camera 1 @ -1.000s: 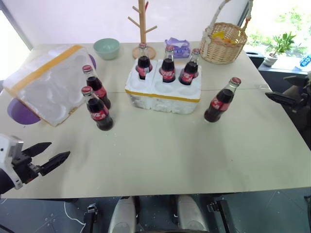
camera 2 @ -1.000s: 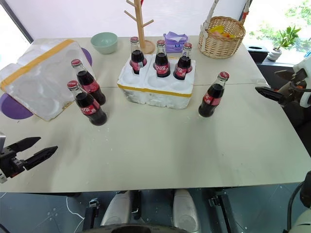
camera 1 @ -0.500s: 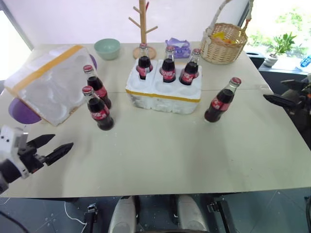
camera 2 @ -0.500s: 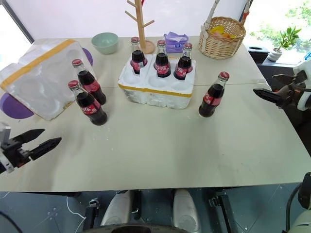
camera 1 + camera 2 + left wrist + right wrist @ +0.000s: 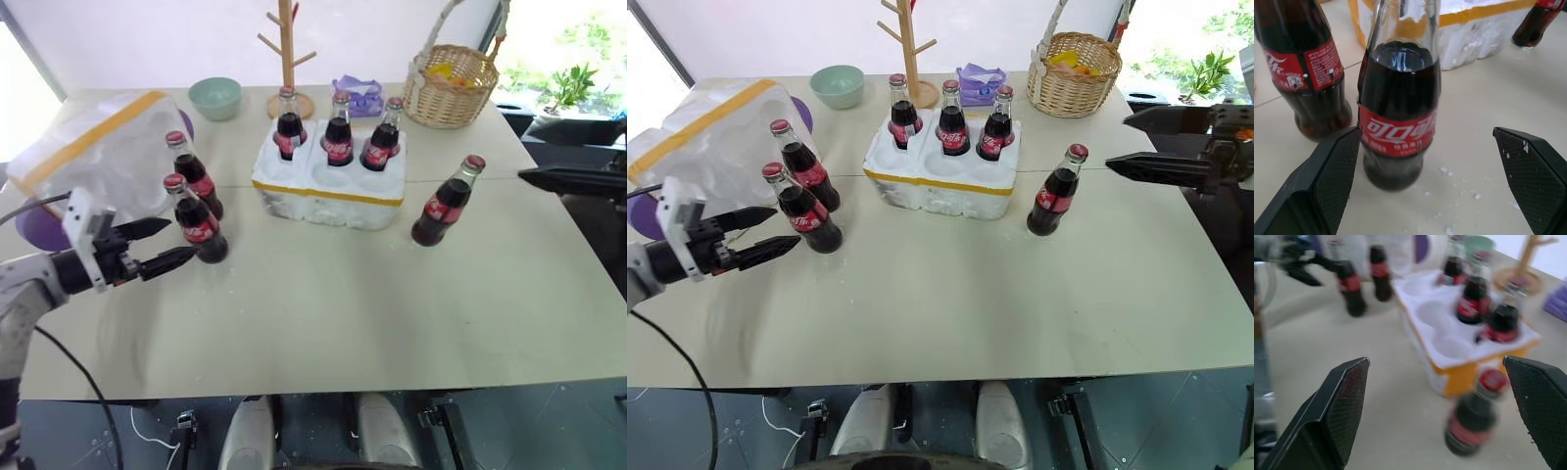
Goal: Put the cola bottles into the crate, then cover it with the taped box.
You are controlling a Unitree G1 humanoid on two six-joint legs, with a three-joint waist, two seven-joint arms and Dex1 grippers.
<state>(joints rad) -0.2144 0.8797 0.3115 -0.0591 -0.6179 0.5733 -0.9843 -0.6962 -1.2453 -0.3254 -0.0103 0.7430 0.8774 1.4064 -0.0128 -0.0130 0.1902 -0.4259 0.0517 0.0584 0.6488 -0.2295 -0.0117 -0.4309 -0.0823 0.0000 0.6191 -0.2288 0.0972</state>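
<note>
The crate [image 5: 328, 186] stands mid-table with three cola bottles [image 5: 339, 132] in its back wells; its front wells are bare. Two more bottles [image 5: 196, 176] stand on the table left of it, and another [image 5: 446, 204] stands at its right. My left gripper [image 5: 185, 240] is open, level with the nearer left bottle [image 5: 1398, 127], whose middle sits just ahead between the fingers, close to one of them. My right gripper [image 5: 1116, 142] is open, hovering right of the lone bottle [image 5: 1471, 421] and apart from it. The taped box [image 5: 93, 166] lies tilted at the far left.
A purple plate [image 5: 44, 225] lies under the taped box. Along the back stand a green bowl [image 5: 215, 97], a wooden peg stand [image 5: 287, 59], a purple wrapper [image 5: 357, 95] and a wicker basket [image 5: 453, 83]. Bare tabletop [image 5: 323, 304] stretches in front of the crate.
My left gripper moved forward and to the right, up to the nearer left bottle. My right gripper rose and swung left toward the lone bottle. Both stayed open.
</note>
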